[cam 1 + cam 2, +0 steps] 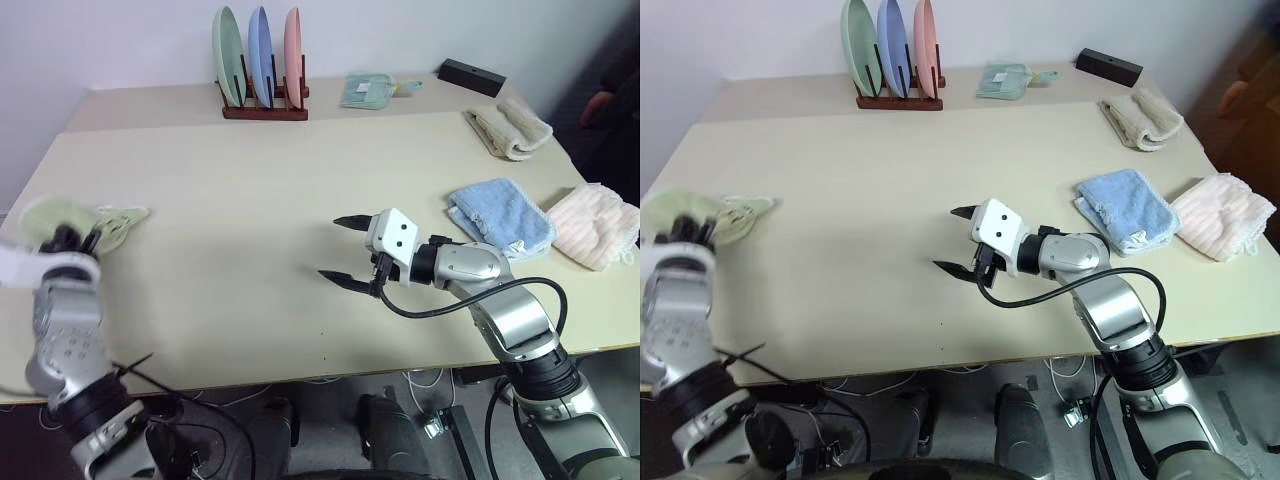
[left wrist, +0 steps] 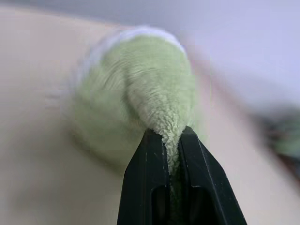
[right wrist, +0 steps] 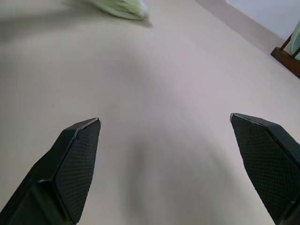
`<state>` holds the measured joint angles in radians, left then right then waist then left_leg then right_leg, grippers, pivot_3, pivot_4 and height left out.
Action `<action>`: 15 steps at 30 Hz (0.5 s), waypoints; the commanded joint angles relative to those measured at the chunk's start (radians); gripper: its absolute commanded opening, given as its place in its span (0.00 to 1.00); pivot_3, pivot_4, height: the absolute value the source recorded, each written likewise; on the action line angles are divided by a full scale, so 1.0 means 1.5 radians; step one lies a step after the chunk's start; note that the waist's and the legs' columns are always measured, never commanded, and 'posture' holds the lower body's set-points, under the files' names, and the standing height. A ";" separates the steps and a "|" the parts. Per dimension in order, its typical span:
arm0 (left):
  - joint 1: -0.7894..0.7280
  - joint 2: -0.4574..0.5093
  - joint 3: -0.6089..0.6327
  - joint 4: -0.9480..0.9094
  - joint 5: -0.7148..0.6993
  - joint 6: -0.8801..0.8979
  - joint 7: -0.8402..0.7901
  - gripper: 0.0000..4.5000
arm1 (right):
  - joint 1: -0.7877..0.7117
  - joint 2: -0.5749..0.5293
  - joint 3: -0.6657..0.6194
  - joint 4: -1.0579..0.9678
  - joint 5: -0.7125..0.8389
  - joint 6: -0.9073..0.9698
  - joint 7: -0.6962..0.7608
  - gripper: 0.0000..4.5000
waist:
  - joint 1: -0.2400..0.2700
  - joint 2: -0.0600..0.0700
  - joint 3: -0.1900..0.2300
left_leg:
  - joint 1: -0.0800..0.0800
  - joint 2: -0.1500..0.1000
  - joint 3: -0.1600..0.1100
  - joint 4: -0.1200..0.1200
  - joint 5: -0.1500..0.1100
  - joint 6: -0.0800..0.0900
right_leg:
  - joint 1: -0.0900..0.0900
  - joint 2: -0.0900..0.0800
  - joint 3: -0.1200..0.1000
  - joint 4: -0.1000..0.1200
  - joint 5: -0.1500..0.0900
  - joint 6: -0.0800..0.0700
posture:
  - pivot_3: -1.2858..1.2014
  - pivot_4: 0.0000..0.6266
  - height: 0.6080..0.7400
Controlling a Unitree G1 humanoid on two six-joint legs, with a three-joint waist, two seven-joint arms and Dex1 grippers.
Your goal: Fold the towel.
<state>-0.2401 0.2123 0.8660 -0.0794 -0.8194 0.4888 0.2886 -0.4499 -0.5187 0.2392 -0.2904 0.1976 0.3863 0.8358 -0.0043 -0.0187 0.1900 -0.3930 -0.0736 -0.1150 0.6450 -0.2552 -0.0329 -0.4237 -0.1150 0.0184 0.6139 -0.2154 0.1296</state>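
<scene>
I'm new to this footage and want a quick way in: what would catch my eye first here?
First, the left gripper at the table's left edge, shut on a bunched light green towel. Next, the right gripper hanging wide open over the bare middle of the table. Then the rack of three upright plates at the far edge, and the blue cloth beside the pink cloth on the right.

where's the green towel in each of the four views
Left eye view: towel at the table's far left edge, at the left gripper.
Right eye view: same spot.
Left wrist view: centre, pinched between the black fingers.
Right wrist view: top edge.
Shared landmark: plate rack.
</scene>
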 commanded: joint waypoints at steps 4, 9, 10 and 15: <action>0.045 -0.052 0.031 -0.070 -0.091 -0.024 0.036 0.34 | -0.020 0.000 -0.007 0.013 0.001 -0.033 0.017 1.00 | 0.012 -0.001 0.000 | 0.000 0.000 0.000 0.001 0.000 0.000 | 0.001 0.000 -0.001 0.000 0.000 0.000 | 0.52 0.24 0.98; 0.093 -0.058 0.047 -0.122 -0.123 -0.052 0.070 0.92 | -0.022 -0.007 -0.008 0.034 -0.001 -0.046 0.032 1.00 | 0.009 -0.002 0.000 | 0.001 0.001 0.000 0.000 0.000 0.000 | 0.001 0.001 -0.001 0.000 0.000 0.000 | 0.52 0.24 0.98; 0.105 -0.052 0.041 -0.137 -0.116 -0.057 0.068 0.99 | -0.024 -0.008 -0.008 0.039 -0.002 -0.050 0.035 1.00 | 0.008 -0.002 0.000 | 0.001 0.001 0.000 0.000 0.000 0.000 | 0.001 0.001 0.000 0.000 0.000 0.000 | 0.52 0.24 0.98; 0.148 0.029 0.010 -0.216 -0.045 -0.079 0.023 0.99 | -0.052 -0.005 -0.024 0.089 0.000 -0.063 0.038 1.00 | 0.010 -0.002 0.000 | 0.000 0.001 0.001 0.000 0.000 -0.001 | 0.001 0.001 0.000 0.000 0.000 -0.001 | 0.52 0.24 0.98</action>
<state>-0.0257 0.1908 0.8970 -0.3212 -0.9311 0.3973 0.3654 -0.4931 -0.5289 0.2390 -0.1615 0.1909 0.3160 0.8944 0.0106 -0.0215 0.1894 -0.3924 -0.0723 -0.1139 0.6456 -0.2549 -0.0339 -0.4226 -0.1127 0.0177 0.6140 -0.2159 0.1282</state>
